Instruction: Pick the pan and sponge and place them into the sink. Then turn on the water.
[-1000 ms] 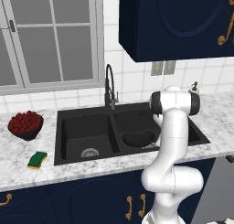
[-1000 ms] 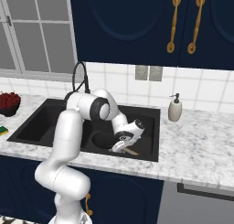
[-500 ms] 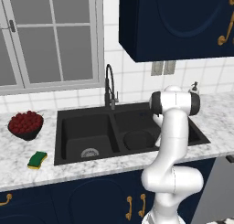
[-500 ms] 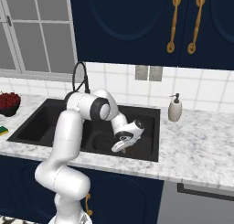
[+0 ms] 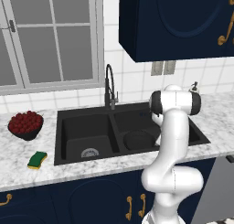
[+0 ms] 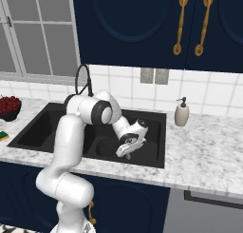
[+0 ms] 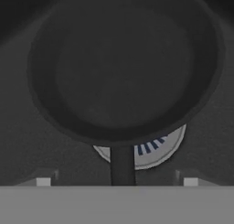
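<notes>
The round, shallow black pan (image 7: pixel 123 67) lies flat on the floor of the right basin of the matte black double-basin sink (image 5: pixel 87 114), and in the left base view it shows as a dark disc (image 5: pixel 139 140) just left of the white arm. From the hand camera the pan's short handle (image 7: pixel 122 166) points straight back toward the gripper, crossing over the silver drain (image 7: pixel 155 150) that peeks out from under the rim. The two-finger gripper (image 6: pixel 124 151) hangs above the right basin, fingers spread wide on either side of the handle and touching nothing. Over on the left, the small yellow sponge with its green scrub layer (image 5: pixel 37 159) sits on the marble counter in front of the dark bowl of red fruit (image 5: pixel 25 125), just left of the sink. The tall black arched faucet (image 5: pixel 109 86) stands behind the divider. A cream soap dispenser (image 6: pixel 182 112) stands on the counter right of the sink.
</notes>
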You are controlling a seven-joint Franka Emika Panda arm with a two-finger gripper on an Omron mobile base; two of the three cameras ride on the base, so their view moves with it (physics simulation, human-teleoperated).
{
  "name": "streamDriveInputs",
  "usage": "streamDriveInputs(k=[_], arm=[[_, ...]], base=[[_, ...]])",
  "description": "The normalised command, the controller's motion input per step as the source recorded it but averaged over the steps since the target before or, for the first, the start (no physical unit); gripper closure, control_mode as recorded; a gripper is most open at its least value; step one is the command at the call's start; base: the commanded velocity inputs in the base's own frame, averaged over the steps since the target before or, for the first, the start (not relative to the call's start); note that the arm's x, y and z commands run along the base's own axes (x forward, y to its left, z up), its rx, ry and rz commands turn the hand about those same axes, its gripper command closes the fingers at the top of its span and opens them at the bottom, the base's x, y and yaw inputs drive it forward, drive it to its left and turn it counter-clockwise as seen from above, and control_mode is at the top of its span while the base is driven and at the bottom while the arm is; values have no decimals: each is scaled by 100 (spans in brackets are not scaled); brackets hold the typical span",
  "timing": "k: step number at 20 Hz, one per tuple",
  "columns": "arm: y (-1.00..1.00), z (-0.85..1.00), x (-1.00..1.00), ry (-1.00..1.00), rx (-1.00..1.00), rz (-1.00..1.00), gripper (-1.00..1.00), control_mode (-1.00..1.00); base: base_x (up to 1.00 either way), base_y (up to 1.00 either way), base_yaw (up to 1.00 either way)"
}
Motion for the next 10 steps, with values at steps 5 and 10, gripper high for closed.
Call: streamDriveInputs(k=[5,10], arm=[[9,92,-11,-3,-7,-2,-100,-100],[58,100,-39,-1,-1,-7,-100,-100]], base=[[0,0,0],[0,0,0]])
